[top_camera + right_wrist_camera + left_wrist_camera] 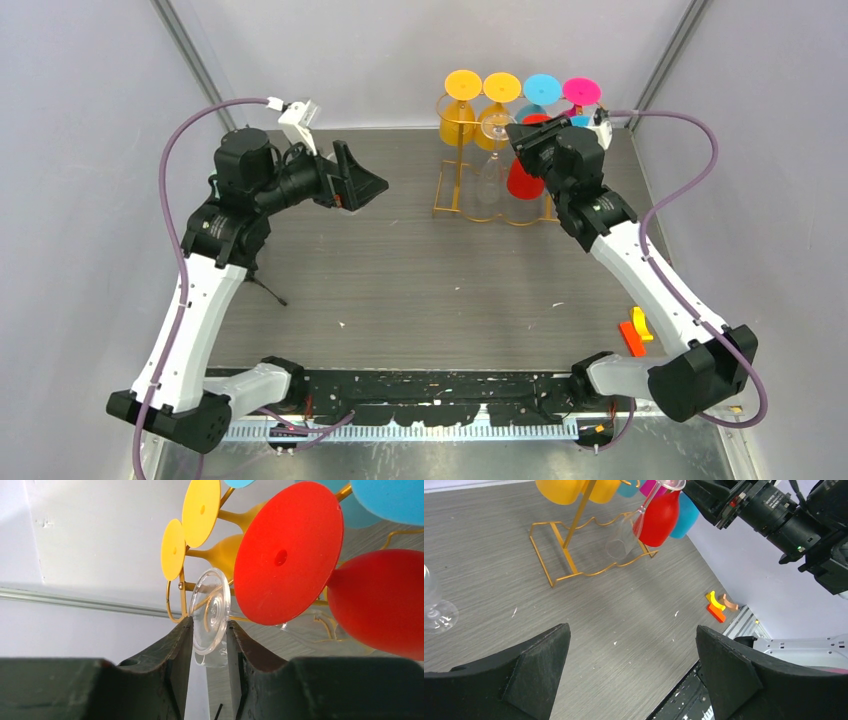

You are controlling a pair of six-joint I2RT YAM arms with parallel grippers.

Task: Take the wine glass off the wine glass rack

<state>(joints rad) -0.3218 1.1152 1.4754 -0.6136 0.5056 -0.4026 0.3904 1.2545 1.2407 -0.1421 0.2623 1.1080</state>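
The gold wire wine glass rack (452, 190) stands at the back of the table, also seen in the left wrist view (558, 545). A clear wine glass (494, 127) hangs upside down from its top rail, bowl tilted toward the table (621, 540). My right gripper (522, 138) reaches the rail from the right. Its fingers (209, 624) are part open on both sides of the clear round foot (212, 607). My left gripper (365, 186) hovers to the left of the rack, open and holding nothing (631, 630).
Yellow (463, 86), blue (541, 88), pink (581, 91) and red (522, 180) glasses hang on the same rack, the red one right beside the clear one (287, 555). Another clear glass (436, 612) stands on the table at left. Orange and yellow blocks (634, 332) lie near the right arm.
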